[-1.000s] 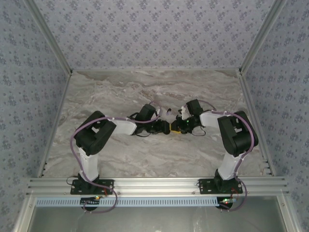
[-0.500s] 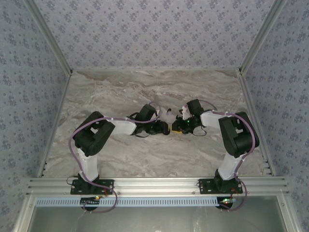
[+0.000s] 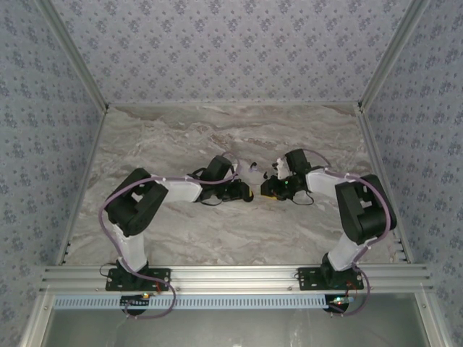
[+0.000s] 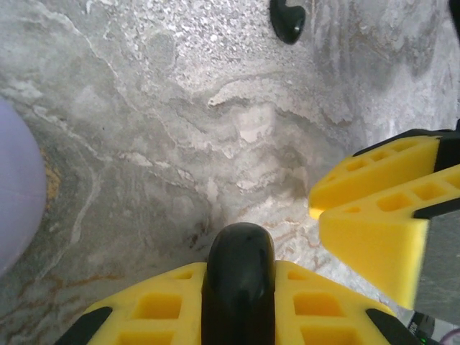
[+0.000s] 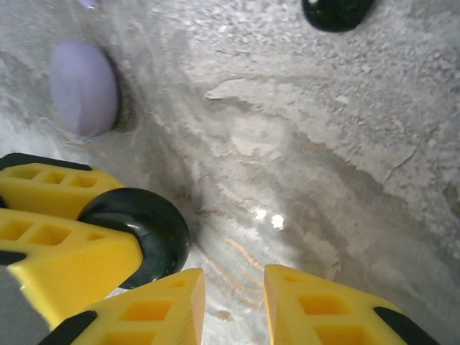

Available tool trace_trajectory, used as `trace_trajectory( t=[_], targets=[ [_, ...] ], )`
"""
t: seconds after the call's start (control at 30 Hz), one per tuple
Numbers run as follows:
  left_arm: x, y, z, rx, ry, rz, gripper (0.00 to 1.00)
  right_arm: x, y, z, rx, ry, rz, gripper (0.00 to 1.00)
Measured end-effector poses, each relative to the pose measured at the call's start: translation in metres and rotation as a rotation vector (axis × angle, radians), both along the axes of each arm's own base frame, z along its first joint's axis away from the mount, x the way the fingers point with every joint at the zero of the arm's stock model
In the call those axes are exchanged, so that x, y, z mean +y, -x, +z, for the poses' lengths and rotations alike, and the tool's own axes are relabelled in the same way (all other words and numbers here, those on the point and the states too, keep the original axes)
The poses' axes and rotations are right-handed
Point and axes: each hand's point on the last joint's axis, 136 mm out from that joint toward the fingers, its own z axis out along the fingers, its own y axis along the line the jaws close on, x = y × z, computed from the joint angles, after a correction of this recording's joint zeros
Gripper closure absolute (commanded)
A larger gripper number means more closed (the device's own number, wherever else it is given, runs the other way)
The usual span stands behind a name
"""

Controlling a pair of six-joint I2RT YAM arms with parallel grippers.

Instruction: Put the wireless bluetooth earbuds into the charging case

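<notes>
The marble bench (image 3: 181,137) carries everything. The left arm (image 3: 137,206) and the right arm (image 3: 362,210) reach inward, and their jaws meet near the middle of the bench, the left jaws just left of the right jaws.

The left jaws are clamped on the charging case (image 4: 238,287). It stands on edge between their yellow fingers (image 4: 154,309), just above the bench surface. The right jaws stand narrowly apart with nothing between them. Their fingers (image 5: 323,309) sit just beside the case without visibly touching it.

From overhead, the case shows as a small dark round shape between the two sets of jaws. The left wrist view shows it edge-on as a thin black rim. The right wrist view shows its round face (image 5: 144,230) gripped from the left.

A lavender disc (image 5: 85,86) lies flat on the bench near the left jaws. In the left wrist view it shows at the left edge (image 4: 14,194).

One earbud (image 4: 287,18) lies on the bench beyond the jaws, well apart from the case. It also shows cut off at the top of the right wrist view (image 5: 336,11).
</notes>
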Motion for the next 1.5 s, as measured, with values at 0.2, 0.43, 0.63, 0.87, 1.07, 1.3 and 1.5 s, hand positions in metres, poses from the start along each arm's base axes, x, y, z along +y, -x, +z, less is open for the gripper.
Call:
trace_trajectory(
  t=[0.2, 0.43, 0.63, 0.87, 1.07, 1.3, 1.5],
  targets=[
    [0.011, -0.007, 0.046, -0.071, 0.148, -0.014, 0.95, 0.001, -0.006, 0.058, -0.183, -0.100, 0.036, 0.57],
    [0.017, -0.006, 0.124, -0.252, 0.312, -0.108, 0.95, 0.014, 0.003, 0.123, -0.373, -0.250, 0.164, 0.49],
    [0.023, 0.012, 0.183, -0.423, 0.393, -0.204, 0.93, 0.027, 0.007, 0.164, -0.462, -0.359, 0.271, 0.46],
    [0.029, 0.024, 0.206, -0.512, 0.407, -0.245, 0.93, 0.041, 0.020, 0.188, -0.502, -0.444, 0.370, 0.45],
    [0.030, 0.026, 0.198, -0.491, 0.392, -0.245, 0.93, 0.052, 0.034, 0.194, -0.506, -0.484, 0.440, 0.45],
    [0.031, 0.026, 0.198, -0.488, 0.391, -0.246, 0.94, 0.059, 0.039, 0.202, -0.530, -0.501, 0.484, 0.48],
    [0.031, 0.026, 0.199, -0.490, 0.393, -0.247, 0.93, 0.062, 0.039, 0.203, -0.529, -0.508, 0.497, 0.56]
  ],
)
